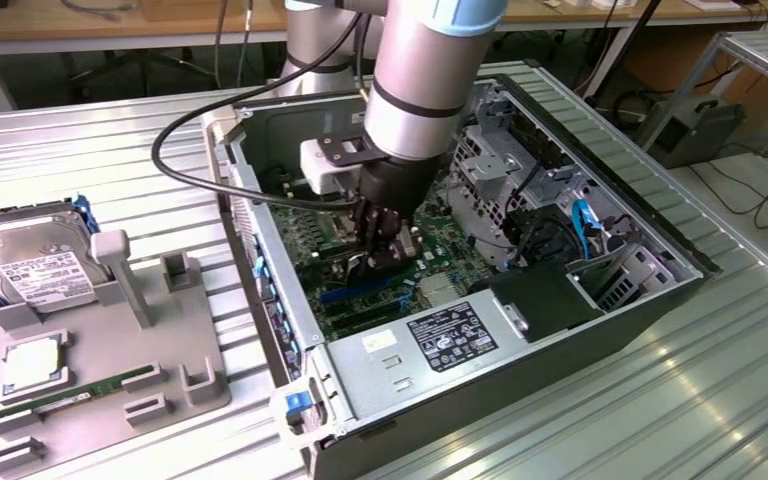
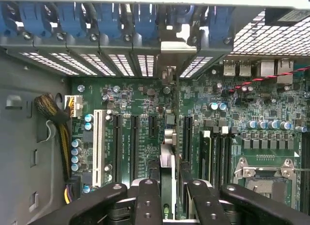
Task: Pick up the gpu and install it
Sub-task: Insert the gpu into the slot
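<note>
A: Exterior view first. What is the arm doing?
B: The arm is reaching down into the open computer case lying on the ribbed metal table. The hand is sitting low over the motherboard, inside the case. I cannot tell the finger state from here.

A: Anything outside the case?
B: On the exterior view's left of the case, a grey fixture tray is carrying a hard drive, a CPU and a green memory stick. All well apart from the hand.

A: Wrist view?
B: The black fingers are pinching the gpu edge-on between them. The card is standing upright on its edge, running from the hand toward the case's rear slot openings. Its silver bracket is sitting at one of those rear openings, under the row of blue clips.

A: Is it seated?
B: It is lining up along an expansion slot on the motherboard, between the black slots and the CPU socket. Whether it is fully in, cannot tell.
</note>
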`<state>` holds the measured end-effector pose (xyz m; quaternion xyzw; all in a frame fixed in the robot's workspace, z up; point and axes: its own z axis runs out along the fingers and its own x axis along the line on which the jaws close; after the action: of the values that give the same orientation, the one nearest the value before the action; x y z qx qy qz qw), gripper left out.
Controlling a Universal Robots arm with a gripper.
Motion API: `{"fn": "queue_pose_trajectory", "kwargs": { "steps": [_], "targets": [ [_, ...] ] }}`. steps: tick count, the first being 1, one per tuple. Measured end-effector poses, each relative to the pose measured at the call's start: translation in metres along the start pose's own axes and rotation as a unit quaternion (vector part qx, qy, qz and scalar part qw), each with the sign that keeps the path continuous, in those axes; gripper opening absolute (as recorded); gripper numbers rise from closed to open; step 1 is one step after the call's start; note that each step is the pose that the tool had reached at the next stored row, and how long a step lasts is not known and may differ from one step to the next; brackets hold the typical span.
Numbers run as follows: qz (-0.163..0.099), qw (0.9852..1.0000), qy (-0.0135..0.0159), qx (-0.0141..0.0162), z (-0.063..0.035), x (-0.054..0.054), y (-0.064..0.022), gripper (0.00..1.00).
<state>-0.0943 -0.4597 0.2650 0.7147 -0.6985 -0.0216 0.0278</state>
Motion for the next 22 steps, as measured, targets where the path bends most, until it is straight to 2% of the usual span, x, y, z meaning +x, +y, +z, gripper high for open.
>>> {"fn": "queue_pose_trajectory", "kwargs": {
  "steps": [1,3,6,10,14,16,20,22],
  "targets": [
    [0.017,0.9999,-0.0007,0.0,0.0022,-0.0001,0.0008,0.26],
    [0.017,0.9999,0.0005,0.0001,-0.0026,0.0001,0.0007,0.26],
    [0.017,0.9999,0.0008,0.0001,-0.003,0.0,0.0001,0.26],
    [0.017,0.9999,0.0006,-0.002,-0.0029,-0.0009,0.0,0.26],
    [0.017,0.9999,-0.0004,-0.0037,-0.0029,-0.0022,0.0,0.26],
    [0.017,0.9998,-0.0021,-0.004,-0.0027,-0.0023,0.0001,0.26],
    [0.017,0.9998,-0.0023,-0.004,0.0007,-0.0023,-0.0002,0.26],
    [0.017,0.9998,-0.0043,-0.0044,0.0024,-0.0023,-0.0003,0.26]
  ]
}}
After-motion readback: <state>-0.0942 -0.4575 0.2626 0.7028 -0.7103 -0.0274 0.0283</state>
